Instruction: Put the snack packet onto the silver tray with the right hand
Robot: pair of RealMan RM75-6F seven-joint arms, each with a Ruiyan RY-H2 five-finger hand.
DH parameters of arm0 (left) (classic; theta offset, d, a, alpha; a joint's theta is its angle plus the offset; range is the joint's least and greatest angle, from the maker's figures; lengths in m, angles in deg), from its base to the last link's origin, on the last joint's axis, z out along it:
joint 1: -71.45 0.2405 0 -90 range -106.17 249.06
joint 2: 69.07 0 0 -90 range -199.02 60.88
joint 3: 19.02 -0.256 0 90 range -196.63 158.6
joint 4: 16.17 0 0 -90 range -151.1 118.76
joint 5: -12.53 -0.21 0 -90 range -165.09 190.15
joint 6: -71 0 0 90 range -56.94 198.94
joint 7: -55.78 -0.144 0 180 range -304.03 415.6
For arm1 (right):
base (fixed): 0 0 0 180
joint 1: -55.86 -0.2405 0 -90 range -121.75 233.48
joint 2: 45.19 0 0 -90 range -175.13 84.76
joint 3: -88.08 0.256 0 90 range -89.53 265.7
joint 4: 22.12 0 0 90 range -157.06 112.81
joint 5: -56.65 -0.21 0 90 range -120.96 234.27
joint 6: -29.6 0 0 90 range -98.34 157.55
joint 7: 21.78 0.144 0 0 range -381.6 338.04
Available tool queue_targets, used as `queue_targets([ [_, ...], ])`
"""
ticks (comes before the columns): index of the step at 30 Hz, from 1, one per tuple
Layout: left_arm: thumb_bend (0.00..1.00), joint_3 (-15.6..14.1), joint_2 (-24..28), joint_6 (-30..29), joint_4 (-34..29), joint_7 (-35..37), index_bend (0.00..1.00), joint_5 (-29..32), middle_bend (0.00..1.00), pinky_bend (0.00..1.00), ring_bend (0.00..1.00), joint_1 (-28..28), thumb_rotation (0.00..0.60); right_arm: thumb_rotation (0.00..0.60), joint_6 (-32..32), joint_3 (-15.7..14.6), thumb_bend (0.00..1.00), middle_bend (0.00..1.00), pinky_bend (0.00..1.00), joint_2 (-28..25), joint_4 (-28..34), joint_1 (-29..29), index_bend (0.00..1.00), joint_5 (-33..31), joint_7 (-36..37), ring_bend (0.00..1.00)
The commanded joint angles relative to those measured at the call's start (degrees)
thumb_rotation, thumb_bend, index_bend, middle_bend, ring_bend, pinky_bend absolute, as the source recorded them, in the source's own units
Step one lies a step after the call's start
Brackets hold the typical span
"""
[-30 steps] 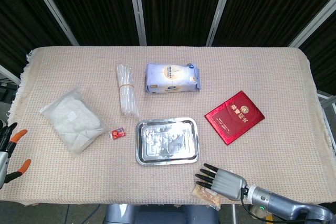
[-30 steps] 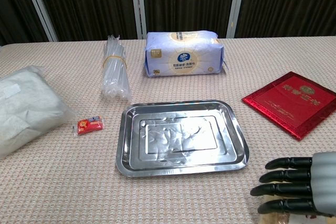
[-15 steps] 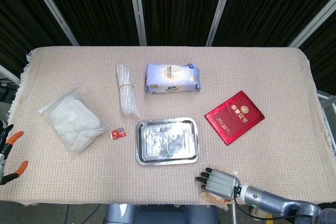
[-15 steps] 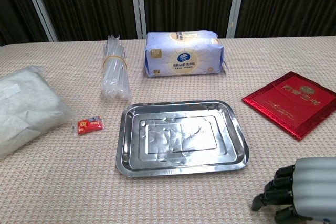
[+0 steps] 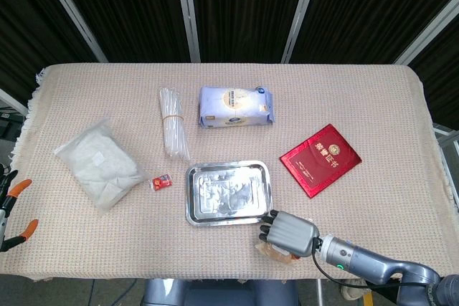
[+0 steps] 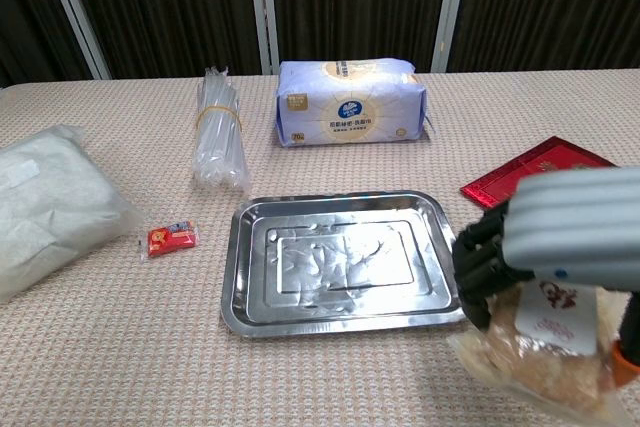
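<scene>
- While the right hand (image 6: pixel 560 237) grips the snack packet (image 6: pixel 545 352), the packet hangs just off the silver tray's (image 6: pixel 345 312) right front corner, not on it.
- Left hand (image 5: pixel 11 209) is barely in frame at the bench (image 5: pixel 373 98) edge, open and empty.
- Red booklet (image 5: pixel 320 159) lies behind the right hand.

Right hand (image 5: pixel 288 231) grips the snack packet (image 5: pixel 275 252) just beside the silver tray (image 5: pixel 228 193) — its fingers (image 5: pixel 267 228) curled around it.
</scene>
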Motion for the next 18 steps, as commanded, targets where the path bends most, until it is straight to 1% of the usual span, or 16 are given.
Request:
queue_targets([
  [1, 0.28, 0.1, 0.0, 0.0, 0.1, 0.1, 0.16, 0.1, 0.0, 0.0, 0.0, 0.0, 0.6, 0.6, -0.2, 3.3, 0.02, 0.4, 0.39, -0.9, 1.7, -1.9, 0.54, -3.3, 1.5, 0.27],
  [2, 0.28, 0.1, 0.0, 0.1, 0.1, 0.1, 0.16, 0.1, 0.0, 0.0, 0.0, 0.0, 0.6, 0.6, -0.3, 3.7, 0.02, 0.4, 0.39, -0.9, 1.8, -2.1, 0.54, -3.7, 1.6, 0.27],
  [5, 0.28, 0.0, -0.1, 0.2, 0.2, 0.2, 0.16, 0.2, 0.0, 0.0, 0.0, 0.0, 0.6, 0.6, -0.3, 6.8, 0.02, 0.4, 0.39, 0.1, 1.3, -3.1, 0.53, -7.4, 3.0, 0.26],
  [8, 0.28, 0.0, -0.1, 0.5, 0.4, 0.2, 0.16, 0.6, 0.0, 0.0, 0.0, 0.0, 0.6, 0.6, -1.4, 8.6, 0.02, 0.4, 0.39, 2.1, 0.3, -4.3, 0.53, -10.2, 3.7, 0.26],
  [10, 0.28, 0.1, -0.2, 0.7, 0.4, 0.3, 0.16, 0.7, 0.0, 0.0, 0.0, -0.1, 0.6, 0.6, -2.6, 9.2, 0.02, 0.4, 0.39, 3.5, -0.5, -5.2, 0.53, -10.9, 3.6, 0.26],
  [18, 0.28, 0.1, -0.6, 1.9, 0.7, 0.0, 0.16, 1.1, 0.0, 0.0, 0.0, -0.6, 0.6, 0.6, -7.7, 11.7, 0.02, 0.38, 0.39, 12.3, -6.2, -9.4, 0.5, -15.7, 3.3, 0.25],
])
